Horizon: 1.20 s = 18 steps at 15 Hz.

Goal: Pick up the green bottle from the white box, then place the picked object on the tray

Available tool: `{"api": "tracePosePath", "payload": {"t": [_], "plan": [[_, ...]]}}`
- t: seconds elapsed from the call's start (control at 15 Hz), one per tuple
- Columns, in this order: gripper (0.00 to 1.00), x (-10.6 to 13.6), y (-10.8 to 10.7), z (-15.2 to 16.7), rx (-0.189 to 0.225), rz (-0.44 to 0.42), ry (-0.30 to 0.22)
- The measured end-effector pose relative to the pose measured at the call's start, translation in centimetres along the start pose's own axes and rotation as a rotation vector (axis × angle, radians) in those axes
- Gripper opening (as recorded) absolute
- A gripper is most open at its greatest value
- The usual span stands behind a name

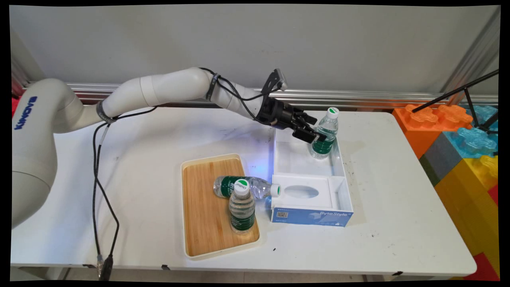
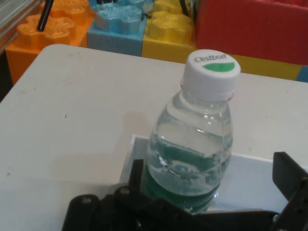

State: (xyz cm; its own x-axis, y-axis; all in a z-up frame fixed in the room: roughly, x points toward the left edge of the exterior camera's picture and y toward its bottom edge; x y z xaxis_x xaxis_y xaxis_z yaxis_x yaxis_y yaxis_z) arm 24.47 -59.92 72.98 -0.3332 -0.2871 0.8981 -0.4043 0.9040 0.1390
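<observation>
I count three water bottles (image 1: 326,133) (image 1: 242,207) (image 1: 245,186), one wooden tray (image 1: 203,207), one white box (image 1: 310,187), all on my one table (image 1: 398,223).

You're looking at a glossy white arm (image 1: 159,89) of rounded tubular links, with blue KINOVA lettering (image 1: 24,113) on its big near link. Black cables (image 1: 97,175) loop along it. A black bracket (image 1: 275,81) sits above the black two-finger gripper (image 1: 314,134).

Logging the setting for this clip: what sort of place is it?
Probably a robotics lab or test cell: a bare white table framed by aluminium rail, oversized toy building blocks stacked beside it, a tripod leg alongside.
</observation>
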Motion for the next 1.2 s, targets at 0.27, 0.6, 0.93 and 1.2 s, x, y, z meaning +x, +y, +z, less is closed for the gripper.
{"api": "tracePosePath", "payload": {"t": [0.27,0.6,0.93,1.2], "plan": [[1.00,0.0,-0.3,0.7,0.001,0.003,0.003],[1.00,0.0,-0.5,1.3,0.002,0.008,0.009],[0.00,0.1,-0.7,1.7,0.009,0.015,0.021],[0.00,0.1,-0.8,1.8,0.009,0.013,0.027]]}}
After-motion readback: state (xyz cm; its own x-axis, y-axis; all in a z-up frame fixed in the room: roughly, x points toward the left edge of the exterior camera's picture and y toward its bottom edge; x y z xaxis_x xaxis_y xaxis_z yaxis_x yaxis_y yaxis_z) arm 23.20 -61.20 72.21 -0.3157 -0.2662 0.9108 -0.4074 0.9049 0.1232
